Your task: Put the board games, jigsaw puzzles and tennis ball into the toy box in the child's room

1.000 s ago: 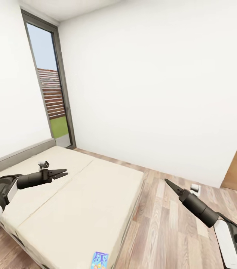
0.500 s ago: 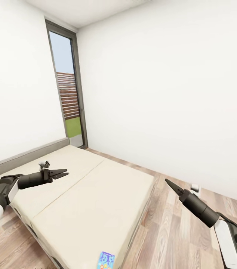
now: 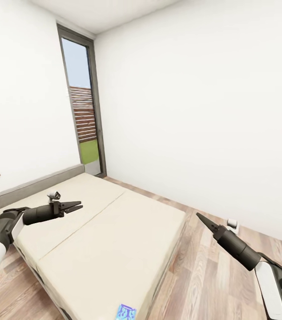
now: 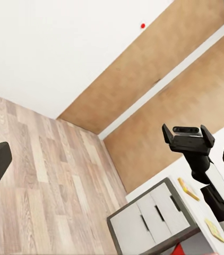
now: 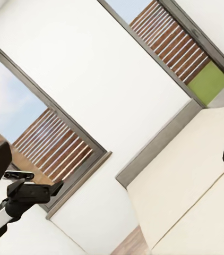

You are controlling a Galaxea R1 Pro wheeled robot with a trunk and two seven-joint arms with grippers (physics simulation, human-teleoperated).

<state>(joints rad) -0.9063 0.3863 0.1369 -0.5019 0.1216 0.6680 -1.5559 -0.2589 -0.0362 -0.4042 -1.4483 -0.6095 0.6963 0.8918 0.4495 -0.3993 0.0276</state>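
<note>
— Only our view turned a bit; both arms hang as before, the left above the bed, the right above the floor.
— We see the left tool spread, the right tool spread too, and the blue board game on the bed's near edge.

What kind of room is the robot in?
It looks like a bedroom. A wide bed with beige mattresses and a grey headboard sits on a wood-plank floor, beside a tall dark-framed window and plain white walls. A small blue board game lies on the bed's near edge.

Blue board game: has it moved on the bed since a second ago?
No. The board game sits at the same near corner of the bed; the camera turned.
</note>
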